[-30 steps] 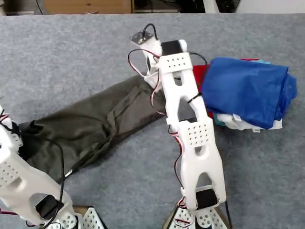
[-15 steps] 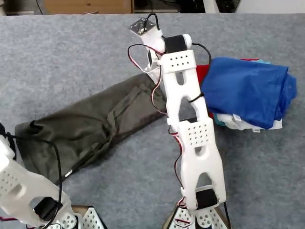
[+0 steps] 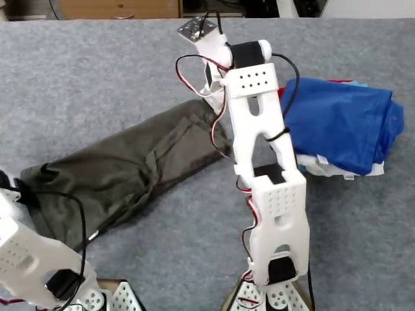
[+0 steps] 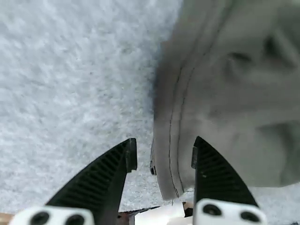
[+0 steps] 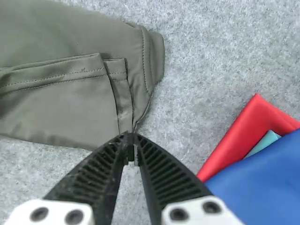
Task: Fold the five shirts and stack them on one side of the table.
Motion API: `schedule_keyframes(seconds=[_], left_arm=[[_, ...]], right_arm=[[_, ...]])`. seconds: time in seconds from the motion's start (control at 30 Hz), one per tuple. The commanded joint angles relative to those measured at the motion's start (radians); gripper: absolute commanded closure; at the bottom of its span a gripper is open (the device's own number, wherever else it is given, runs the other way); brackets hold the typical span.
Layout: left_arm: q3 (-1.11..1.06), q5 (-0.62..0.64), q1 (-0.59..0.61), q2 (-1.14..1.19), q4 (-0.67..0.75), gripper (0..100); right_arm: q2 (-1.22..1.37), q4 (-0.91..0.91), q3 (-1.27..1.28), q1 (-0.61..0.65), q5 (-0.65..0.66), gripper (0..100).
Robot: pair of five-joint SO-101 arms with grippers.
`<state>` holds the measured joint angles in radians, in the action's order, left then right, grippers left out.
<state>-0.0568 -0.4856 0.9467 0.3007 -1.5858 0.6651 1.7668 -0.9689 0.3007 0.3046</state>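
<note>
The right arm [image 3: 266, 149] rises from its base at the near edge of the table [image 3: 97, 71] and stretches long toward the far side, its wrist bent down above the far right end of the olive shirt [image 3: 130, 168]. The right gripper [image 5: 131, 140] has its jaws pressed together, tip against tip. In the right wrist view the tips line up with the folded hem at that end of the shirt. Whether they catch any cloth cannot be told.

The left arm [image 3: 26, 253] is folded low at the near left corner, over the shirt's near left end. The left gripper [image 4: 164, 147] has its jaws spread, with the stitched edge of the olive cloth lying between them. Neither jaw is closed on it.

The olive shirt lies flat and wrinkled, slanting from near left to the middle of the table. Just right of the right arm sits the stack of folded shirts. A blue shirt [image 3: 337, 120] is on top, with a red shirt [image 5: 243, 136], a teal one [image 5: 265, 140] and a white one [image 3: 324, 165] showing under it.
</note>
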Motion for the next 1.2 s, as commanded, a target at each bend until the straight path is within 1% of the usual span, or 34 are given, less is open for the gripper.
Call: schedule_keyframes(seconds=[0.0,0.17,0.3,0.4,0.47,0.57,0.8,0.87,0.93,1.07,1.17], left_arm=[[0.015,-0.028,0.006,0.056,0.009,80],[0.084,-0.034,0.002,0.140,0.003,80],[0.155,-0.034,-0.011,0.177,-0.049,80],[0.184,0.012,-0.035,0.217,-0.058,80],[0.187,0.044,-0.049,0.249,-0.057,82],[0.192,0.057,-0.066,0.308,-0.060,85],[0.213,0.060,-0.068,0.367,-0.077,86],[0.230,0.095,-0.068,0.375,-0.081,86],[0.250,0.121,-0.069,0.387,-0.083,89],[0.276,0.127,-0.087,0.415,-0.086,98],[0.316,0.129,-0.083,0.418,-0.086,98]], right_arm=[[-0.067,0.020,0.002,-0.016,0.011,99.6],[-0.067,0.020,-0.001,-0.016,0.011,99.6],[-0.068,0.017,-0.002,-0.015,0.011,99.6],[-0.068,0.017,-0.002,-0.015,0.011,99.6],[-0.070,0.017,-0.004,-0.015,0.011,99.6],[-0.070,0.017,-0.004,-0.019,0.011,99.6],[-0.070,0.017,-0.004,-0.018,0.011,99.6],[-0.079,0.017,-0.005,-0.016,0.011,99.6],[-0.097,0.017,-0.004,-0.016,0.011,99.6],[-0.142,0.017,0.001,-0.016,0.011,99.5],[-0.163,0.017,0.005,-0.016,0.011,99.5]])
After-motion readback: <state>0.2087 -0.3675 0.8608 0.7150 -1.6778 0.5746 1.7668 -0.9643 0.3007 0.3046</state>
